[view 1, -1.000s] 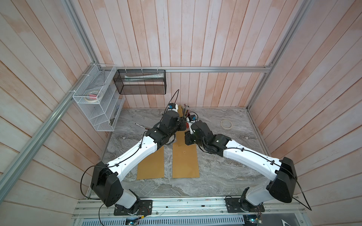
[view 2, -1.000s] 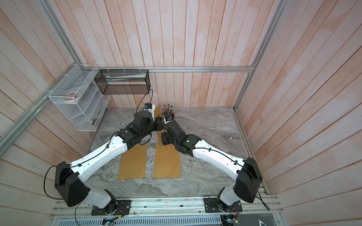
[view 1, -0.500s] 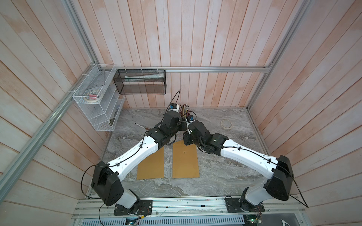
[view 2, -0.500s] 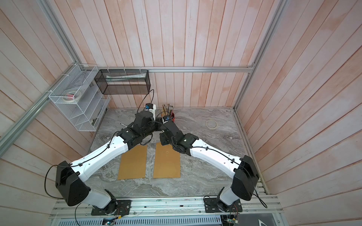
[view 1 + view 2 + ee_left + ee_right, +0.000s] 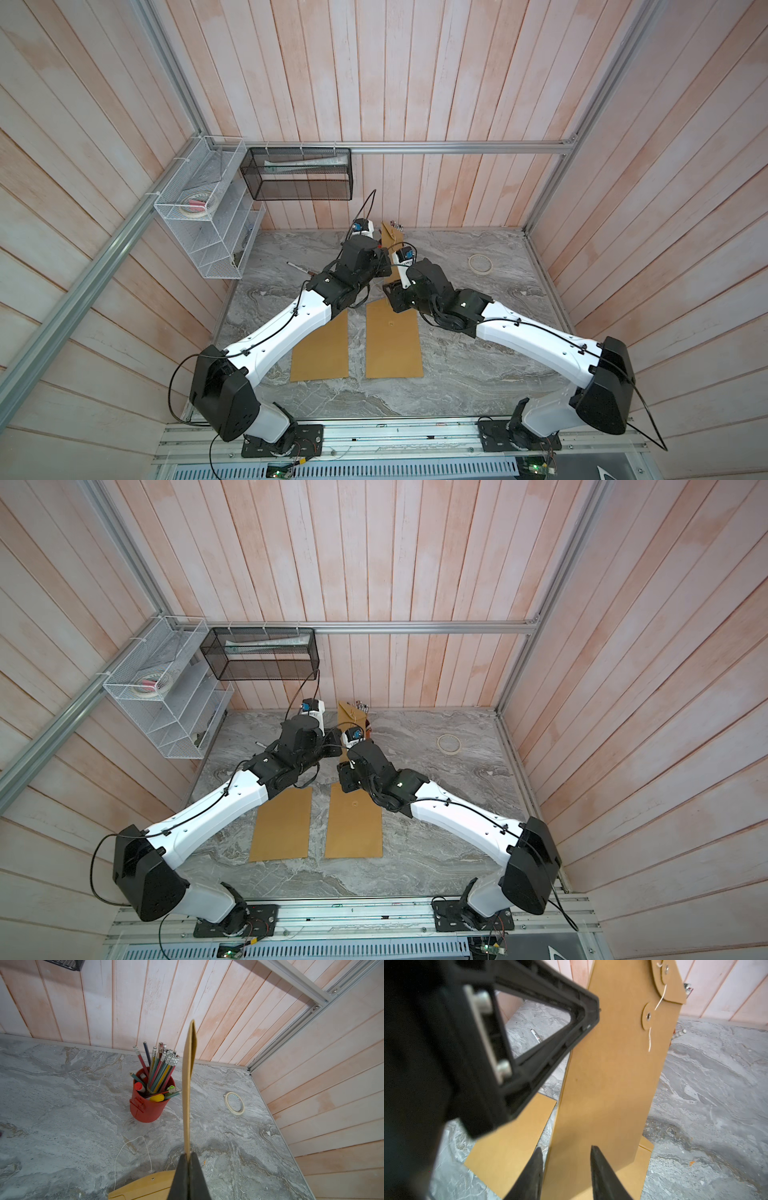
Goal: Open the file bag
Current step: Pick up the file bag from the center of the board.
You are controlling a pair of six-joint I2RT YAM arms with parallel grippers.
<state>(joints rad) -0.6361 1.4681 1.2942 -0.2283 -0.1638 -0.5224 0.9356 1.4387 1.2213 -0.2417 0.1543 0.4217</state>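
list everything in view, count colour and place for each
table: 1, grey marble, under everything
flat file bags: 2, brown, side by side on the table
raised file bag: 1, brown, upright over the table, string-tie buttons showing
pen pot: 1, red, by the back wall, full of pencils
tape roll: 1, pale, flat on the table, right arm's side
marker: 1, white and dark, on the table, left arm's side
wire rack: 1, white, on the side wall
mesh basket: 1, black, on the back wall
arms: 2, white and black, reaching in from the near edge
left gripper: 1, black, shut on the raised file bag's edge
right gripper: 1, black, open, at the raised file bag's lower face
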